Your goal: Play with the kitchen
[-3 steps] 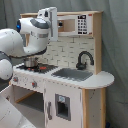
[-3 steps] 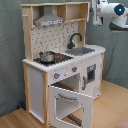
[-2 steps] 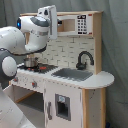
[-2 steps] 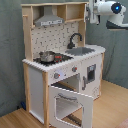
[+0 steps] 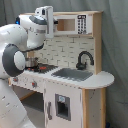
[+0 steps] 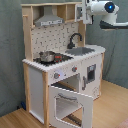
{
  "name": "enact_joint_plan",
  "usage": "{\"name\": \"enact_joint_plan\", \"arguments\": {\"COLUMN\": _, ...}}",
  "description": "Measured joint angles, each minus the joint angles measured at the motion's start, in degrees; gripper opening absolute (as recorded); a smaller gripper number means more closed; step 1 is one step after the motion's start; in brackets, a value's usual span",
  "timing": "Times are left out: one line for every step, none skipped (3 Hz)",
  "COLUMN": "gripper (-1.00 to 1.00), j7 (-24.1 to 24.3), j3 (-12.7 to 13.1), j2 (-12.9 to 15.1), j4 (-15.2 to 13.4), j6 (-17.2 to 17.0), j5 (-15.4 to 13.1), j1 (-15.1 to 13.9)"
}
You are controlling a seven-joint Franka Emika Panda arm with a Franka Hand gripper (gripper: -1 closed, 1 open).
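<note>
Kitchen (image 6: 60,65) oven door hangs open only in second exterior view; claw state unclear.

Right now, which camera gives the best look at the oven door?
The second exterior view: the oven door hangs open at the front of the kitchen, with its window facing the camera. In the first exterior view the arm blocks that end of the kitchen, so the door isn't visible.

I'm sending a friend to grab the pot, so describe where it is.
Find the toy kitchen with the grey hood. On its counter, the pot sits on the stove, on the second exterior view's left of the sink. It is the only shiny metal item there.
</note>
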Motion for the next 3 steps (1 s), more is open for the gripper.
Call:
{"name": "enact_joint_plan", "arguments": {"gripper": -1.00, "j7": -0.2, "j3": 3.5, "j2": 3.1, "j4": 3.1, "j6": -1.1, "j5": -0.1, "j1": -1.9}}
{"name": "enact_joint_plan", "arguments": {"gripper": -1.00, "j7": -0.2, "j3": 6.4, "j2": 6.4, "j4": 6.0, "j6": -1.3, "j5": -1.4, "j1": -4.2}}
{"name": "enact_joint_plan", "arguments": {"gripper": -1.00, "j7": -0.2, "j3": 8.5, "j2": 10.5, "j4": 8.7, "j6": -2.9, "j5": -4.2, "j1": -4.5}}
